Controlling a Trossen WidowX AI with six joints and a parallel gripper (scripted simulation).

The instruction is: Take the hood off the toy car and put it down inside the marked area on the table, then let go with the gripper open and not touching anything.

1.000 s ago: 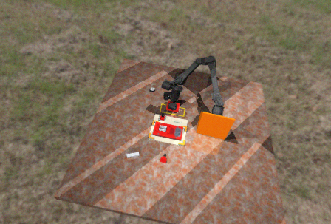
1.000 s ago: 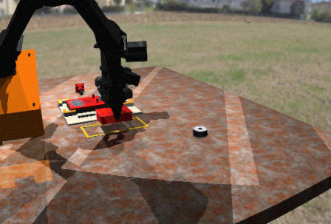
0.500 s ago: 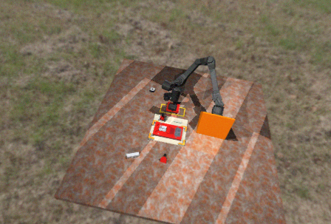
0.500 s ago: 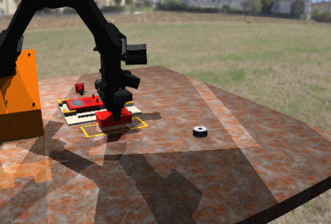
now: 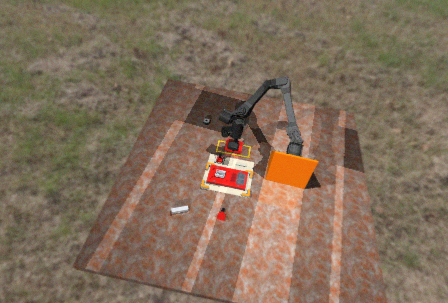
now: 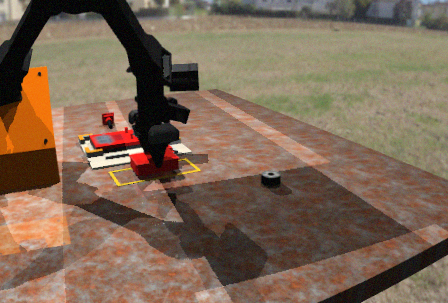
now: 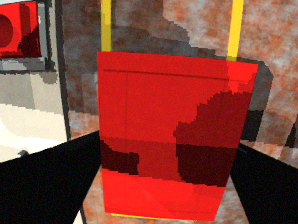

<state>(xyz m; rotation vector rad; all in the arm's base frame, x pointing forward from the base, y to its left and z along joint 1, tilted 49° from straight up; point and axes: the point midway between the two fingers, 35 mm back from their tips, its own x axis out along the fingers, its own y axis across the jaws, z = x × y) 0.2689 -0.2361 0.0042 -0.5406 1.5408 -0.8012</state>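
The red hood [image 5: 240, 147] [image 6: 142, 166] [image 7: 150, 105] is a flat block between the fingers of my gripper [image 5: 233, 146] [image 6: 159, 163] [image 7: 166, 143]. My gripper is shut on it, one finger at each long side. The hood hangs level over the yellow outline of the marked area [image 5: 250, 151] [image 6: 113, 179] [image 7: 106, 25], very low; whether it touches the table is hard to tell. The red toy car [image 5: 228, 178] [image 6: 106, 140] lies on its cream base beside the marked area, partly hidden by my arm in the exterior view.
A small red part [image 5: 220, 159] [image 7: 15, 30] sits on the cream base near the marked area. A black ring [image 5: 206, 121] [image 6: 271, 179], a white bar [image 5: 179, 210] and another small red piece [image 5: 221, 215] [image 6: 108, 118] lie on the table. An orange panel [image 5: 291, 169] [image 6: 40, 117] stands by the arm's base.
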